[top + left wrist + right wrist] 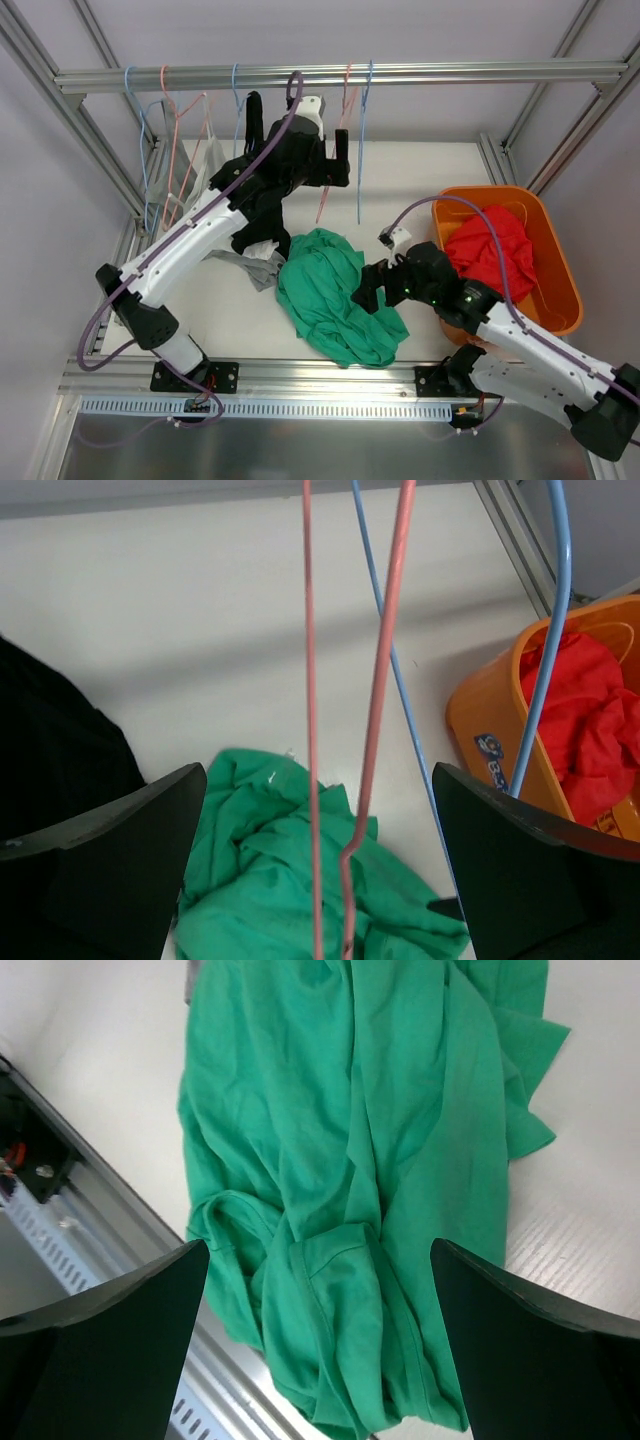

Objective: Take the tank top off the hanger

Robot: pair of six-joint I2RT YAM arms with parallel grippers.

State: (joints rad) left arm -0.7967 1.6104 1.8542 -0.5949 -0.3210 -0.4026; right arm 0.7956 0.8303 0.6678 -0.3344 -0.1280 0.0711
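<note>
The green tank top lies crumpled on the white table, off any hanger. It fills the right wrist view, where strap loops show. A bare pink hanger hangs from the top rail. In the left wrist view its two wires run down between the fingers of my left gripper, which stands wide open and holds nothing. That left gripper is raised near the rail. My right gripper hovers open just over the tank top's right edge, with only green cloth below its fingers.
A blue hanger hangs just right of the pink one. More pink and blue hangers crowd the rail's left end. A black garment and a grey one sit under my left arm. An orange bin holds red cloth.
</note>
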